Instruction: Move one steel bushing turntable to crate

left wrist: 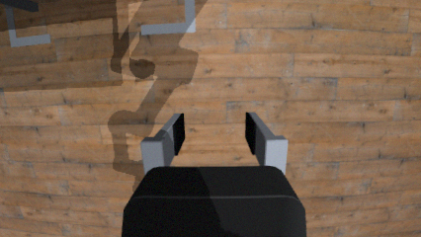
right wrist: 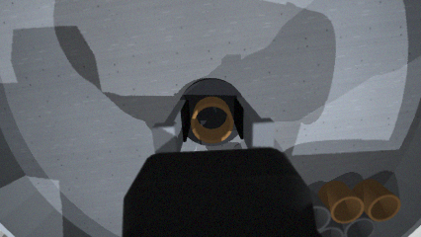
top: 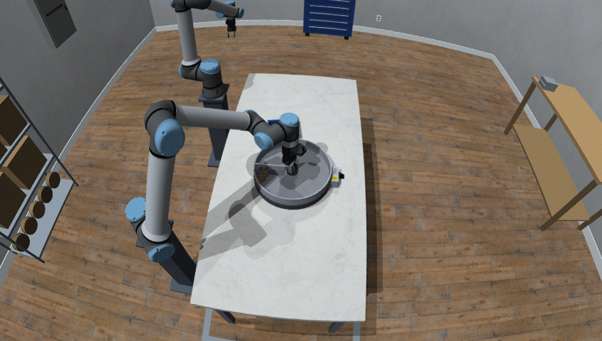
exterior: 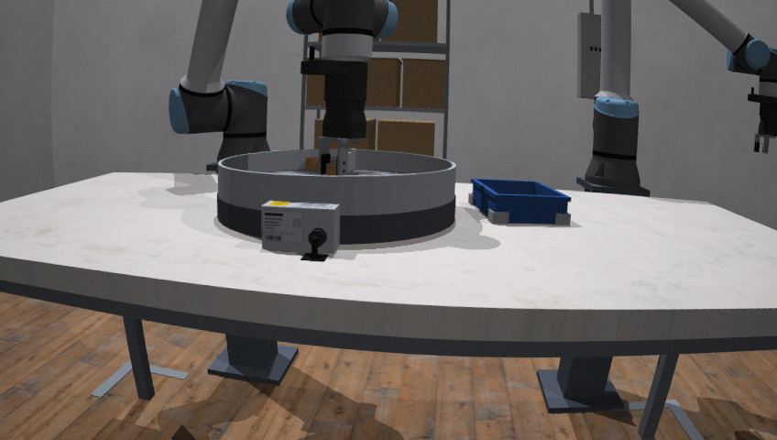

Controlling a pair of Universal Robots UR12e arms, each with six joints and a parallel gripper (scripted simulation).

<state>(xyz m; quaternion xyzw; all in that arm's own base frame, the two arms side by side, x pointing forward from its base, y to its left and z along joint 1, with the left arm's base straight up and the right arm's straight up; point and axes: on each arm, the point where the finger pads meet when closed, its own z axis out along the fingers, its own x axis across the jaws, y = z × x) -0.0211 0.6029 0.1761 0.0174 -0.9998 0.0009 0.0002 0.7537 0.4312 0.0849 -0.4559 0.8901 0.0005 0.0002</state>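
Note:
The grey round turntable (top: 312,185) (exterior: 381,191) stands mid-table. My right gripper (top: 292,165) (exterior: 333,163) (right wrist: 211,111) points down over its middle, fingers open around an upright bronze-coloured bushing (right wrist: 212,136), with narrow gaps on both sides. The bushing is at the dark central hub; its lower end is hidden. Two more bronze-coloured bushings (right wrist: 347,209) (right wrist: 384,207) and several grey steel bushings (right wrist: 360,220) lie near the wall in the right wrist view. The blue crate (exterior: 531,211) sits level within its grey corner guides. My left gripper (top: 231,34) (exterior: 761,144) (left wrist: 214,125) is open and empty, away from the table.
A thin divider (top: 270,164) runs from the turntable's wall towards its middle. The raised wall surrounds the right fingers. A grey switch box (top: 335,177) (exterior: 300,231) with a black knob stands against the turntable's outer side. The crate is beside the turntable, at its right in the exterior view.

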